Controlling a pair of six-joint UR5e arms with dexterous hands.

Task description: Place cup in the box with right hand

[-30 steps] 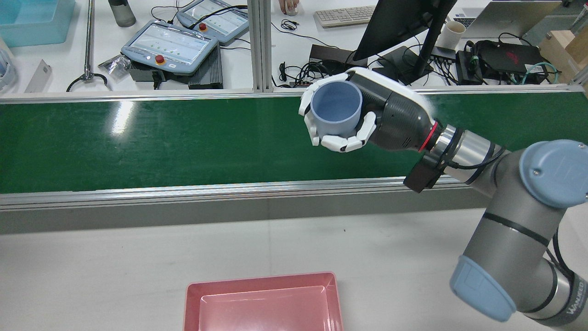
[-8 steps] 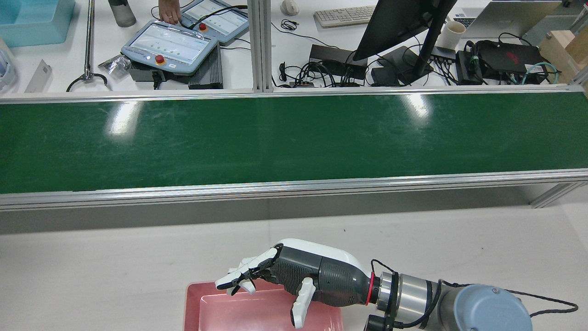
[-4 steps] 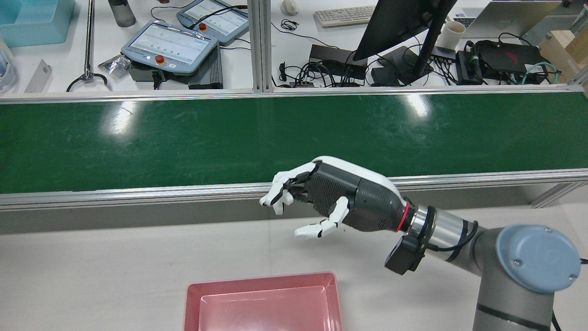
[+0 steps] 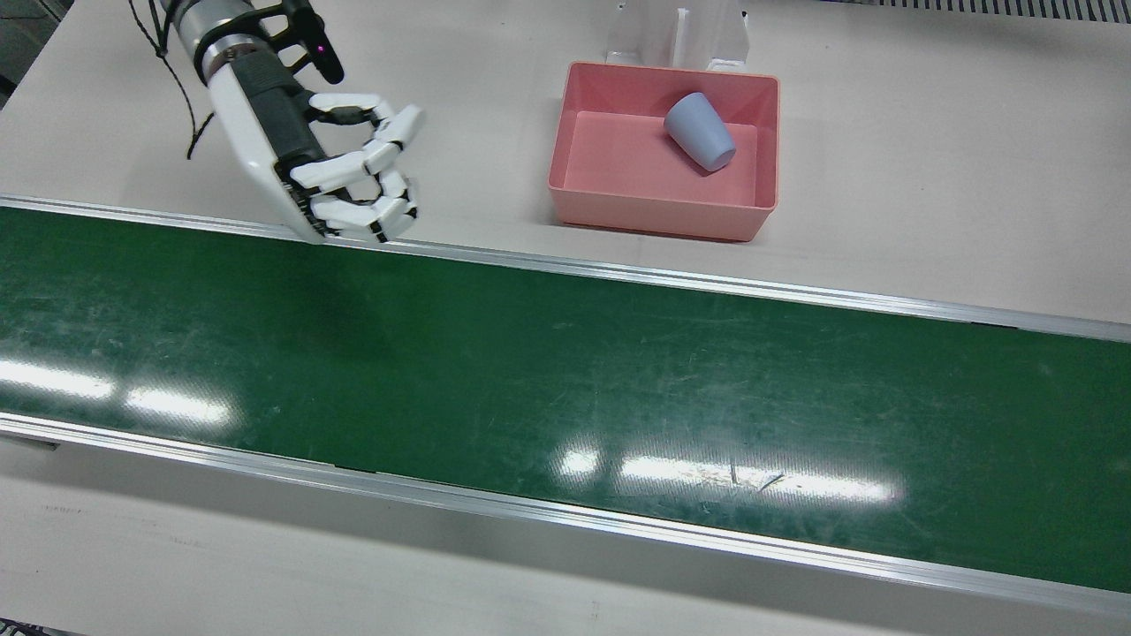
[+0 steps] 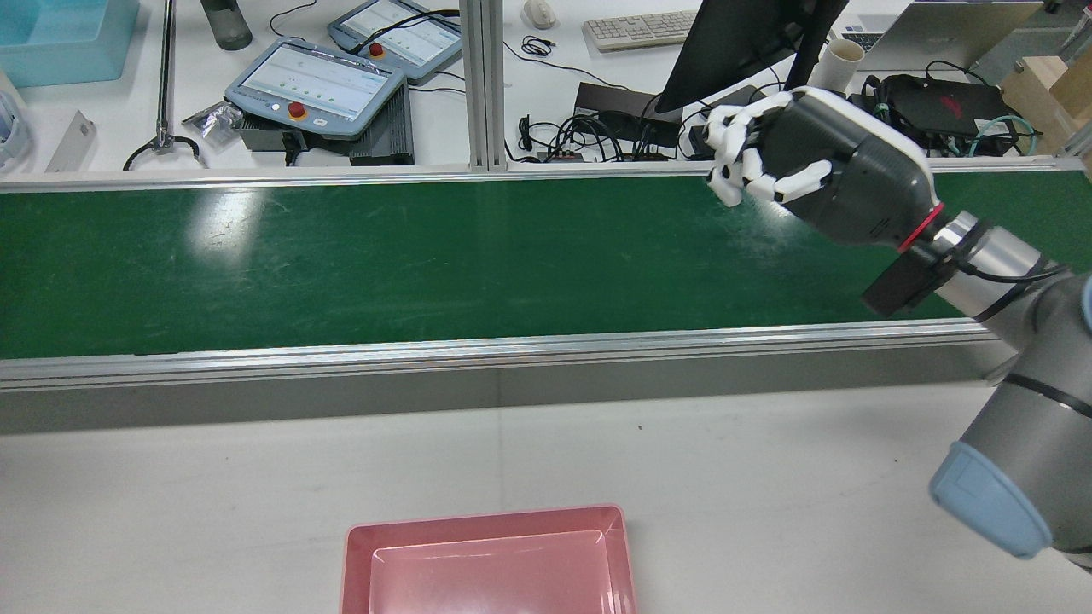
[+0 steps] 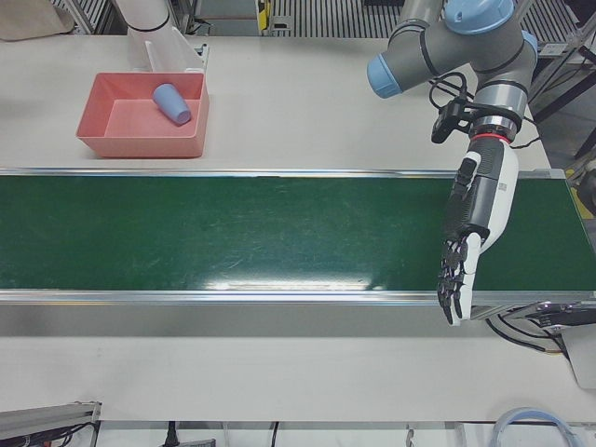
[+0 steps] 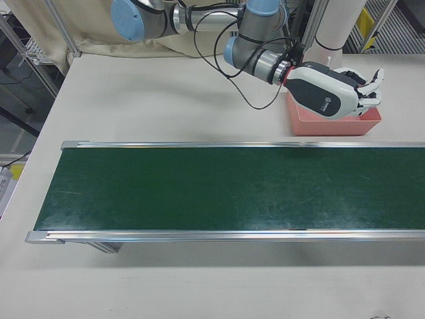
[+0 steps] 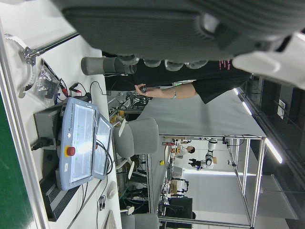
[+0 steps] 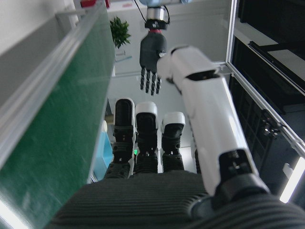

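Mostly bare green belt [image 4: 565, 371] (glare patches, perhaps scuffs)

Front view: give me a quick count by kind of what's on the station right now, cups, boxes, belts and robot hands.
Cups: 1, the blue-grey cup, lying on its side in the box
Boxes: 1, the pink box
Belts: 1, the green conveyor belt
Robot hands: 1, the right hand, empty
Total: 4

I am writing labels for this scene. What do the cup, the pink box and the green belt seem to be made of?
The cup looks like matte plastic: even grey-blue colour, no shine. The box looks like moulded plastic, slightly glossy, with smooth rounded corners and a rim. The belt looks like smooth rubber or PVC; it reflects the lamps and shows fine scratches. The rails along the belt look like bare aluminium.
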